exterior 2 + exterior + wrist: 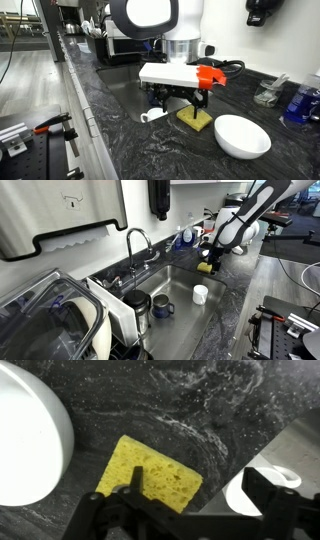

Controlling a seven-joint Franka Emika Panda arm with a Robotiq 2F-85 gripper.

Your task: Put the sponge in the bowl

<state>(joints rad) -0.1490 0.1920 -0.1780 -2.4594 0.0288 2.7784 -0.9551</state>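
Jaws stand wide open right above the yellow sponge (197, 119), which lies flat on the dark worktop (150, 150) just beside the white bowl (243, 137), not touching.

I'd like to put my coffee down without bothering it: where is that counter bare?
In an exterior view, bare dark counter lies in front of the sponge and the bowl, toward the near edge. It is crowded around the sponge, where the claw hangs, and behind the bowl by the blue bottle.
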